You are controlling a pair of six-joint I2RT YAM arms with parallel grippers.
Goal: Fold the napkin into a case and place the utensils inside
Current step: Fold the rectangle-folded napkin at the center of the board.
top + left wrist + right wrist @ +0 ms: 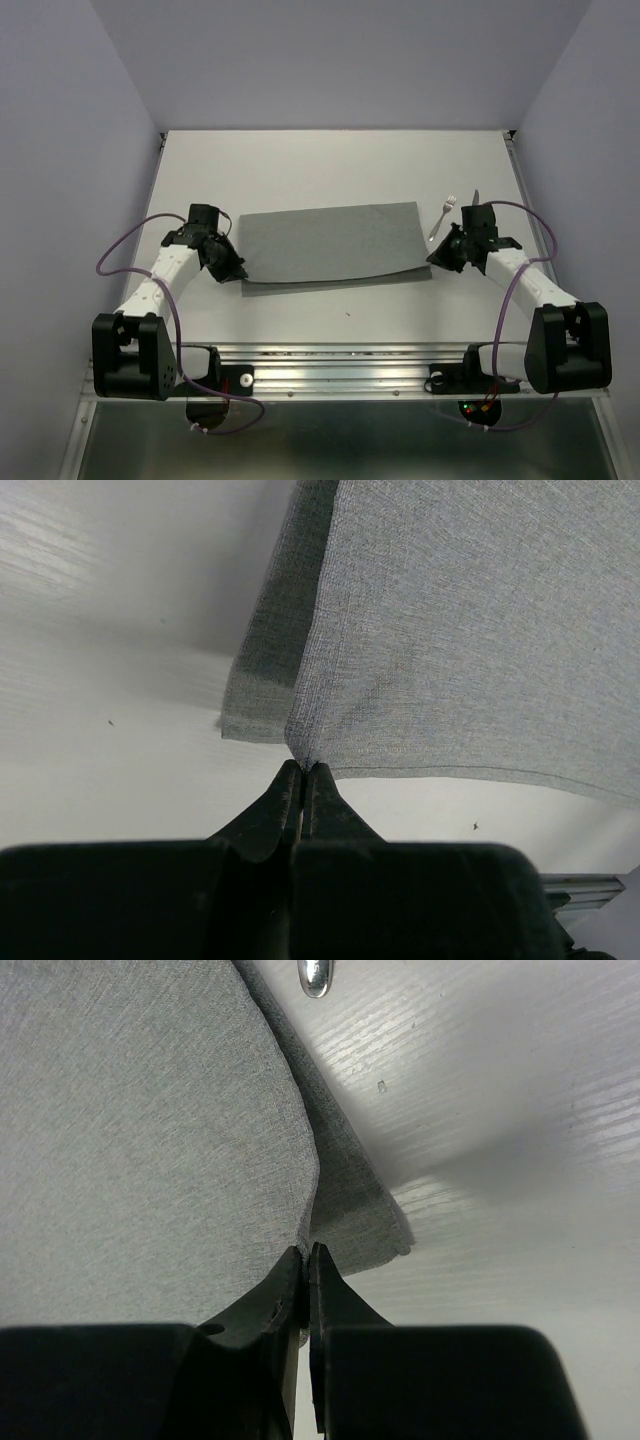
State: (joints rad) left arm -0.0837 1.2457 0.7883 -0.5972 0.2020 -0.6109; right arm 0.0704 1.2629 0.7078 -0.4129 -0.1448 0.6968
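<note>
1. My left tool (232,270) is pinched shut on the near left corner of the napkin (330,240), gripping the upper layer above a lower one.
2. My right tool (437,258) is clamped shut on the near right corner.
3. The napkin lies doubled over in the middle of the table (330,160), stretched between both tools.
4. The fork (443,217) and knife (477,196) lie just beyond my right tool, off the napkin.

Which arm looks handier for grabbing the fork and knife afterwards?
The right. The fork and knife lie just beyond the right gripper, beside the napkin; the left gripper sits across the whole cloth. Both pinch napkin corners now.
</note>
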